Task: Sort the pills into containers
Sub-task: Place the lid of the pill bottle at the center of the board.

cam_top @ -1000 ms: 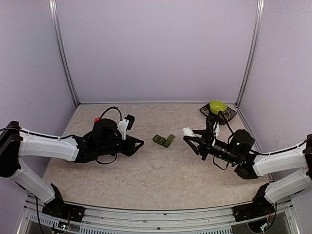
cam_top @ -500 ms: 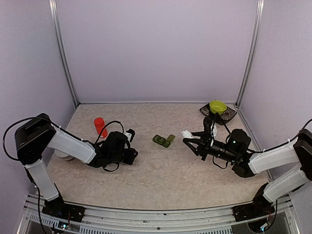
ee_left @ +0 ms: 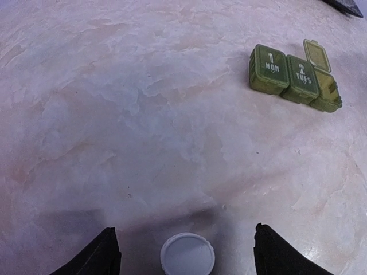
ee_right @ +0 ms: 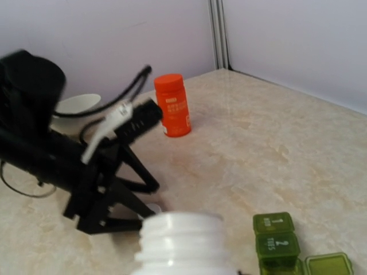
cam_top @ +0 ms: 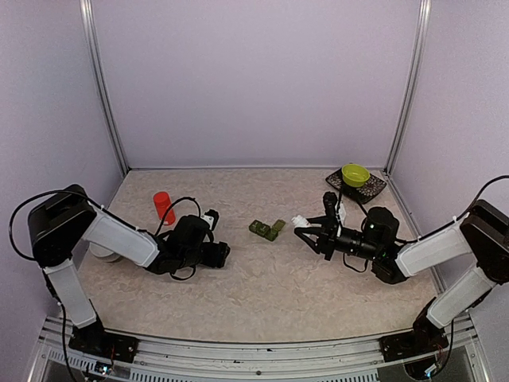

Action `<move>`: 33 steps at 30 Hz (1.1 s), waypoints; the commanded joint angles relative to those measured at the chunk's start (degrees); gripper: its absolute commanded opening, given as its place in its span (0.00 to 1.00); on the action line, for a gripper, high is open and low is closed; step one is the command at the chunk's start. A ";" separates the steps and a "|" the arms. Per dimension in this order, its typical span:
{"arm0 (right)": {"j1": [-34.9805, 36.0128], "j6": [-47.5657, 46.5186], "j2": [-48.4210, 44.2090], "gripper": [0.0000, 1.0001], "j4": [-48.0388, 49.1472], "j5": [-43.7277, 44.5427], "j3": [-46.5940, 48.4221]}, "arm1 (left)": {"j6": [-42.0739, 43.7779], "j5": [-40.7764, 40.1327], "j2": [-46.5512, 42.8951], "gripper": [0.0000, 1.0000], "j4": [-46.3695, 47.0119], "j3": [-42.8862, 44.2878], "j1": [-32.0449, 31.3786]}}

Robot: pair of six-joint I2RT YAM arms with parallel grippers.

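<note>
Fingers (ee_left: 106, 255) of the left gripper (ee_left: 184, 229) are standing spread wide, low over the table (ee_left: 143, 114), gripping nothing. A round white cap (ee_left: 187, 255) is lying flat on the table between them, with a gap to either finger. Ahead of these fingers and off toward the right one, well apart, the containers (ee_left: 292, 77) are sitting as a green strip. The lids marked 1 MON and 2 TUES are down; the third lid is flipped open.

Right gripper (cam_top: 305, 231): jaws are closing on a white bottle (cam_top: 300, 220), holding it off the table with its uncapped, threaded neck pointing forward past the fingertips. In the right wrist view that neck (ee_right: 182, 240) is filling the bottom edge; the fingers themselves are hidden there. The containers are lying just beyond and below the neck, not touching it.

Farther past the right fingers, beyond the left gripper, an orange bottle (ee_right: 172, 105) is standing upright.
</note>
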 commanded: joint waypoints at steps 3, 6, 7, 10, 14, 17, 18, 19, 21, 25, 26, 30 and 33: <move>-2.86 0.82 6.01 0.00 2.56 -4.95 3.75 | -1.09 1.13 -7.09 0.83 -0.61 0.17 0.34; -3.94 0.81 9.50 0.01 2.96 -7.91 5.60 | -1.38 1.54 -10.17 0.88 -1.40 -0.88 0.34; -4.00 0.59 10.50 0.01 2.91 -8.41 6.21 | -1.53 1.62 -11.19 0.89 -1.65 -1.26 0.36; -4.09 0.14 13.25 0.02 2.66 -8.83 7.92 | -1.80 1.98 -14.01 0.89 -2.36 -2.66 0.41; -4.09 -0.64 16.33 0.02 -0.02 -8.41 11.03 | -1.78 2.25 -17.81 0.89 -3.33 -4.29 0.34; -4.10 -1.69 18.34 0.02 -3.25 -7.68 13.91 | -1.77 2.54 -20.21 0.89 -3.61 -5.64 0.34; -4.05 -1.89 18.90 0.02 -4.60 -7.21 14.73 | -1.80 2.56 -20.83 0.89 -3.72 -6.02 0.34; -4.09 -2.30 19.39 0.02 -5.55 -6.94 15.30 | -1.80 2.75 -21.40 0.90 -3.65 -6.48 0.36; -4.09 -2.31 20.30 0.02 -7.57 -5.95 16.47 | -1.39 3.25 -22.46 0.90 -2.73 -7.93 0.42; -4.07 -2.40 21.42 0.03 -10.86 -5.08 17.85 | 0.39 4.85 -23.60 0.91 -0.30 -10.25 0.90; -4.09 -2.40 21.56 0.04 -11.30 -4.99 17.99 | 1.01 5.10 -23.82 0.91 0.44 -10.80 0.95; -4.09 -2.87 22.03 0.04 -13.83 -4.71 19.14 | 2.93 6.27 -25.60 0.94 5.50 -13.92 1.21; -4.10 -3.16 22.51 0.04 -15.45 -4.39 19.95 | 4.02 6.19 -26.44 0.99 8.98 -16.47 1.37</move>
